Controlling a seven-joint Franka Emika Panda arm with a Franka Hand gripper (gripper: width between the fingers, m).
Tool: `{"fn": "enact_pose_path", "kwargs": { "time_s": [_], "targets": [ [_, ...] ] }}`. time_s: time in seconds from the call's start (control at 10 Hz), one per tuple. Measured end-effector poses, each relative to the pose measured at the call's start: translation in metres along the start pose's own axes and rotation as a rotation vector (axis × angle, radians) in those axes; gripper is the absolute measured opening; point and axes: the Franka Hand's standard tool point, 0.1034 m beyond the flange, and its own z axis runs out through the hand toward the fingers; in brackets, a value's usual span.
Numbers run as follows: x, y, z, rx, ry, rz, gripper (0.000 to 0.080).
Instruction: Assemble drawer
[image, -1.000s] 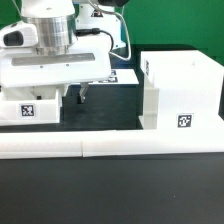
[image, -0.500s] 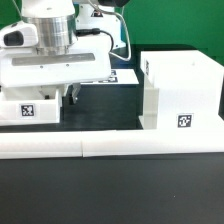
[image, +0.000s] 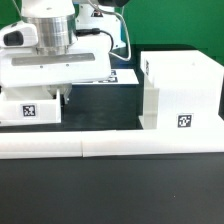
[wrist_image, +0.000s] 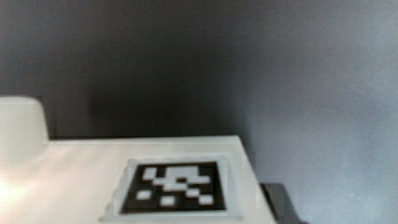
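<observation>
The tall open-fronted drawer housing (image: 180, 88) stands at the exterior view's right, with a tag on its front. A small white drawer tray (image: 28, 110) with a tag sits at the exterior view's left, under my gripper (image: 50, 97). One dark finger (image: 65, 96) rests against the tray's side nearest the housing; the other finger is inside the tray. In the wrist view the tray's tagged white face (wrist_image: 178, 187) fills the lower part, with a dark finger (wrist_image: 281, 203) tight against its edge. A second tray is not in view.
The long low white barrier wall (image: 110, 148) runs along the front of the dark table. The marker board (image: 122, 76) lies behind, between the arm and the housing. A strip of dark table lies between the tray and the housing.
The visible finger has slid toward the exterior view's left, in against the tray's side, while the hand itself stayed put. The tray has shifted slightly right; the housing has not moved.
</observation>
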Motion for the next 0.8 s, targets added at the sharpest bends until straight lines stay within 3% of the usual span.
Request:
{"fn": "enact_pose_path", "kwargs": {
  "time_s": [0.3,0.8],
  "targets": [
    [0.002,-0.003,-0.001,0.001,0.000,0.007,0.0041],
    [0.025,-0.058,-0.025,0.011,0.027,0.009,0.0041]
  ]
}}
